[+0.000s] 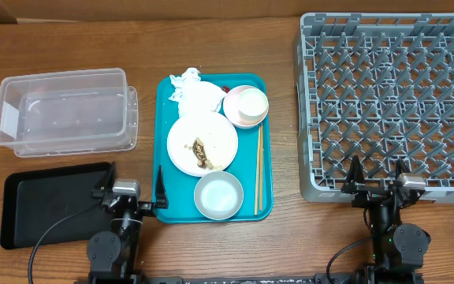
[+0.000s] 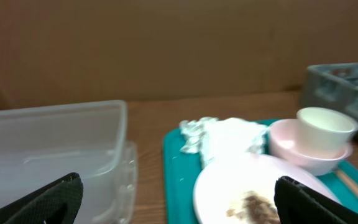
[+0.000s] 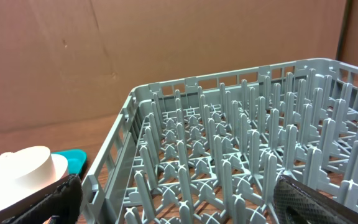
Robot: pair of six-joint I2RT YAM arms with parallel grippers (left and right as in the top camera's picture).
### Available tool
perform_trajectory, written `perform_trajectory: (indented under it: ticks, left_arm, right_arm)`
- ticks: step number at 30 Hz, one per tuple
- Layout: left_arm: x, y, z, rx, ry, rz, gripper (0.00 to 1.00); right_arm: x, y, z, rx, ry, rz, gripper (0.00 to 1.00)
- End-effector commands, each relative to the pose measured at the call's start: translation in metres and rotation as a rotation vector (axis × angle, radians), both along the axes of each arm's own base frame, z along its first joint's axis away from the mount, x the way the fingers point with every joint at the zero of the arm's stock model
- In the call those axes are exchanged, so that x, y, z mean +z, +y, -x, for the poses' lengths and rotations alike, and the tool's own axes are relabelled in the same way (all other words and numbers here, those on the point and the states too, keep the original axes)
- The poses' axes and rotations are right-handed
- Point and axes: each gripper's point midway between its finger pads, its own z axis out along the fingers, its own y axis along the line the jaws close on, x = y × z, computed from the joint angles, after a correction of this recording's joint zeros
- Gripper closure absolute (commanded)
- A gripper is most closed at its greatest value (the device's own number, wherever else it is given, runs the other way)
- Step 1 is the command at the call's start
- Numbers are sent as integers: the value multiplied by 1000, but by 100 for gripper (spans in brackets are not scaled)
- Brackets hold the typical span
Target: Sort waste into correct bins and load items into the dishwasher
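Observation:
On the teal tray [image 1: 172, 170] lie crumpled napkins [image 1: 195, 91], a plate [image 1: 211, 134] with brown scraps [image 1: 201, 150], a pink bowl [image 1: 235, 110] holding a white cup [image 1: 253, 101], a grey bowl [image 1: 218, 195] and chopsticks [image 1: 258, 170]. The clear tub [image 1: 65, 110] and black tray [image 1: 50, 201] sit to the left, the grey dish rack [image 1: 392, 102] to the right. My left gripper [image 1: 135, 180] is open and empty at the tray's near left corner, facing plate [image 2: 241, 186] and tub [image 2: 48, 143]. My right gripper [image 1: 378, 172] is open and empty at the rack's near edge [image 3: 241, 143].
Brown cardboard walls close off the far side of the wooden table. The teal tray's corner [image 3: 70, 160] and a pale dish rim [image 3: 17, 171] show left of the rack in the right wrist view. Bare wood lies between tray and rack.

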Motion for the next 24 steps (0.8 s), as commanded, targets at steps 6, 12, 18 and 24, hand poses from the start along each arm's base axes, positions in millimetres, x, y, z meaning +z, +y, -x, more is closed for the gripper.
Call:
perform_trajectory:
  ticks: [6,12,18,24]
  left_arm:
    - [46,-60,23,-371,-191,18,0]
    - [88,-65,38,-418,-339,34,0]
    - [129,-63,46,-400,-375,6,0]
    - [157,-67,29,-418,-249,-15,0]
  right_arm:
    - [-2,-1,0,-6,-5,4,0]
    - [-2,-1,0,-6,-5,4,0]
    - [-2,-1,0,-6,-5,4,0]
    - [-2,-1,0,-6,-5,4,0]
